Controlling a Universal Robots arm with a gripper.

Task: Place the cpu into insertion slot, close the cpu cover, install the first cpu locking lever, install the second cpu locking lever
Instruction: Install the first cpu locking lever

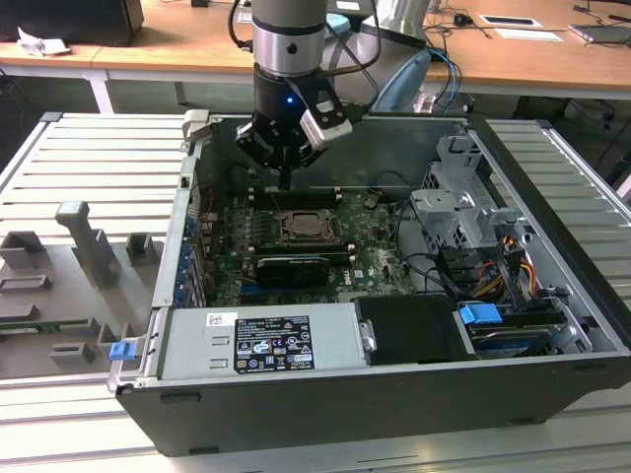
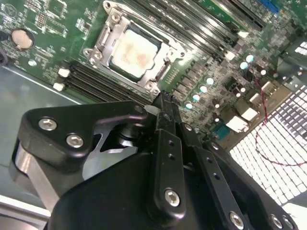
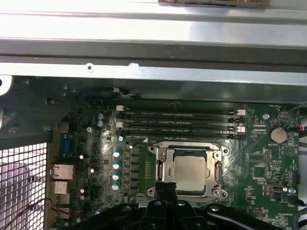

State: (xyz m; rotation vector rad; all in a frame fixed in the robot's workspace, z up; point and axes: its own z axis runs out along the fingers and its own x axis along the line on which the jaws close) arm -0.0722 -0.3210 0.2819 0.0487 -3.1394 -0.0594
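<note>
Jaws of the gripper [image 2: 163, 101] look pressed together, empty, just short of the cpu cover [image 2: 103, 40] framing the cpu [image 2: 135, 50]; a misaimed descent could gouge the memory slots [image 2: 98, 80] alongside.

Dull pale metal cpu [image 3: 190, 173], bright silver metal cpu cover [image 3: 162, 155], glossy green circuit board [image 3: 261, 167]; gripper [image 2: 163, 99] matt black.

I log from my desk: cpu [image 3: 191, 173] pale silver-beige (pinkish mottling in the second wrist view); cover [image 3: 162, 154] silver; board [image 3: 261, 165] green, dotted with teal capacitors [image 3: 116, 165]; memory strips [image 3: 180, 115] black; gripper [image 2: 163, 101] black, silver screws; case [image 1: 345, 404] dark grey; clip [image 1: 481, 317] blue; table [image 1: 89, 158] ribbed pale grey.
</note>
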